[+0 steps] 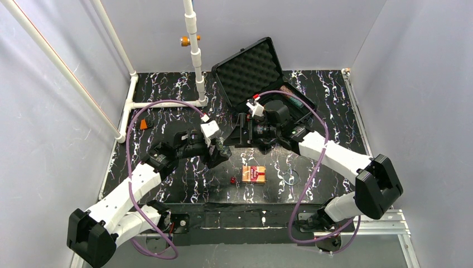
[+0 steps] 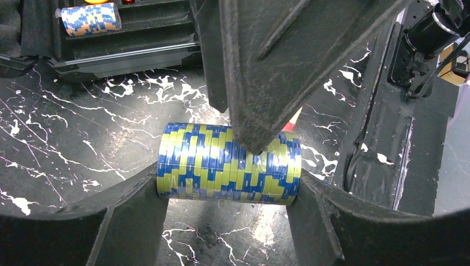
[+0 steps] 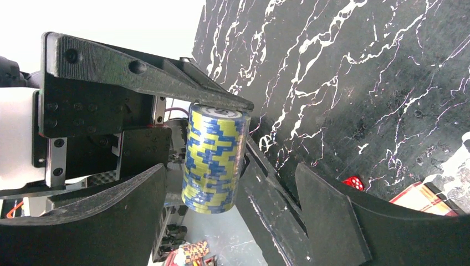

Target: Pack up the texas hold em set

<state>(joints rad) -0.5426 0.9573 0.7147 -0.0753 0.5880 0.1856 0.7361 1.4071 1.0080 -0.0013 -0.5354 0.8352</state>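
A blue-and-yellow chip stack (image 2: pixel 228 162) lies sideways above the table, and my left gripper (image 2: pixel 230 194) is shut on its two ends. My right gripper (image 3: pixel 231 166) stands open around the same stack (image 3: pixel 215 158), and its fingers (image 2: pixel 260 72) are still clear of it. In the top view the two grippers meet, the left gripper (image 1: pixel 220 149) just left of the right gripper (image 1: pixel 241 134), in front of the open black case (image 1: pixel 248 70). Another chip stack (image 2: pixel 90 18) lies in the case. The red-yellow card box (image 1: pixel 254 175) and a red die (image 1: pixel 232 180) lie on the table near the front.
A white pipe frame (image 1: pixel 195 50) stands at the back left beside the case lid. A small orange piece (image 1: pixel 144 124) lies at the table's left edge. White walls close in the table on three sides. The die (image 3: pixel 352 182) lies well below the right gripper's fingers.
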